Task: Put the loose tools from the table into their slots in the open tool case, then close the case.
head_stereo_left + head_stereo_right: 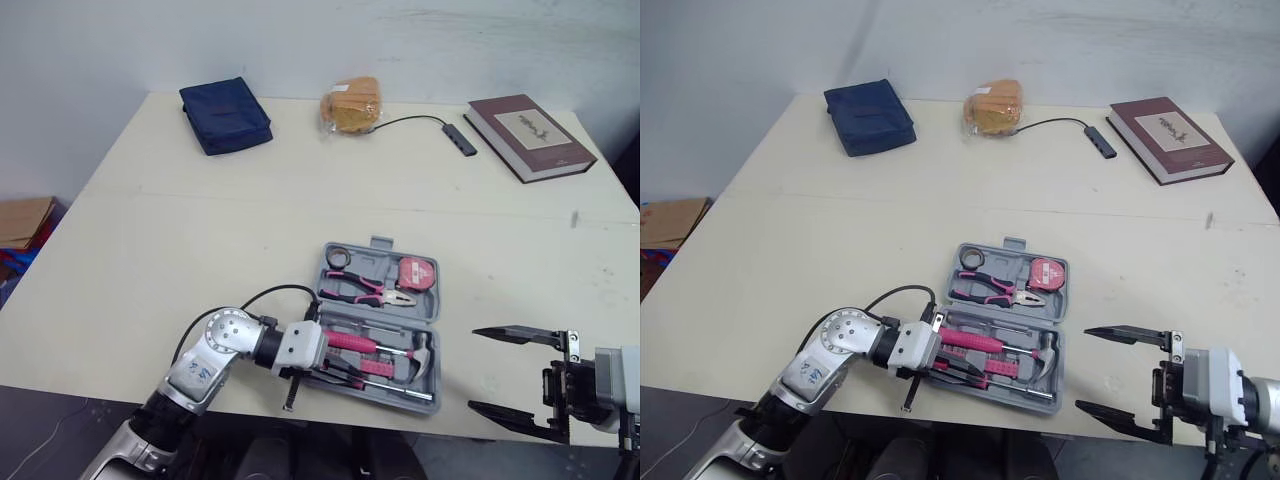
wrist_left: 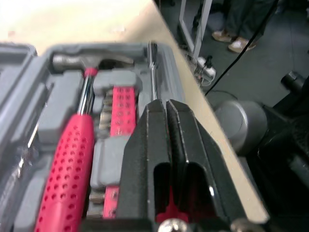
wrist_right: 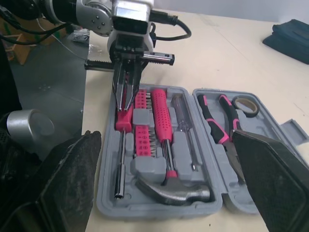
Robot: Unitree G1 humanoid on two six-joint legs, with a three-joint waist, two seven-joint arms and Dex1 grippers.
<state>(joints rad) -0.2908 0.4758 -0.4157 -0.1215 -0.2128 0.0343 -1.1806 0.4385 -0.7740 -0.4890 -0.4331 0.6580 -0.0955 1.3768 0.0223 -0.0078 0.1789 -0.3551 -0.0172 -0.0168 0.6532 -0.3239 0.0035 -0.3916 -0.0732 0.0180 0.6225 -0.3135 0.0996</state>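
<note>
Bright, diffuse indoor light covers the cream table [image 1: 150,250], leaving soft, faint shadows beside the grey tool case [image 3: 159,211]. Small glints sit on the steel hammer head [image 3: 169,192]. The floor [image 3: 43,82] past the table edge lies dim.

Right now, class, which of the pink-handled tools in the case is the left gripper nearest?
The long-shafted driver in the outermost slot: the left gripper is shut over its pink handle. The hammer and pliers lie free.

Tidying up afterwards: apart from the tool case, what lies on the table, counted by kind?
Navy pouch: 1
Bagged bread: 1
USB hub: 1
Book: 1
Total: 4
</note>
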